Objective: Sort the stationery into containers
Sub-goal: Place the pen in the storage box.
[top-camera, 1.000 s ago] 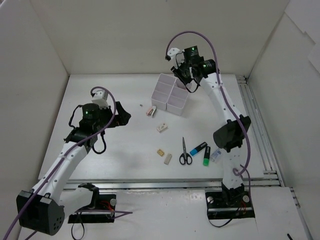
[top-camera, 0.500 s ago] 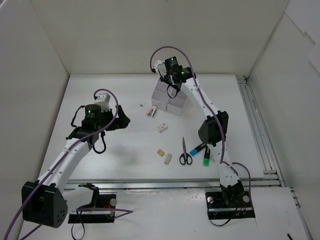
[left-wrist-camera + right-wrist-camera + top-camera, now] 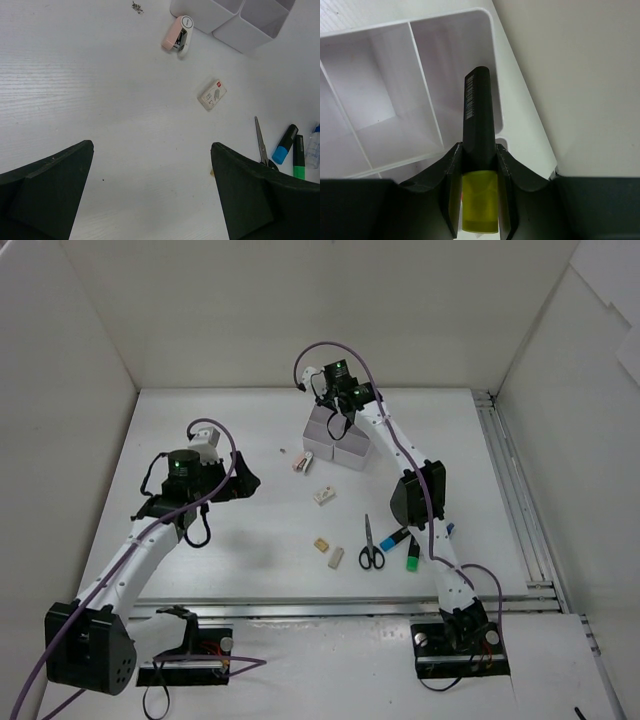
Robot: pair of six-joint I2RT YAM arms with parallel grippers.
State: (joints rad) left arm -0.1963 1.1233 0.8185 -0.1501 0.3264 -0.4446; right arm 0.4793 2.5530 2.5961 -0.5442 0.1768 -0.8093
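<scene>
Nearest the bases, scissors point(image 3: 370, 546), a blue highlighter point(image 3: 396, 537) and a green highlighter point(image 3: 412, 556) lie on the worktop point(image 3: 250, 550). The left fingers point(image 3: 50, 185) hang spread and empty above its middle. Farther back, the right fingers point(image 3: 452, 180) pinch a yellow highlighter point(image 3: 479, 130), its dark barrel over the containers point(image 3: 427, 85).

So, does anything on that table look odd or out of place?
Nothing looks broken or spilled. One oddity: a tiny dark crumb lies loose on the table near the pink stapler beside the bins, too small to identify. Everything else is simply scattered, unsorted; the right gripper holds a highlighter above the bins.
</scene>
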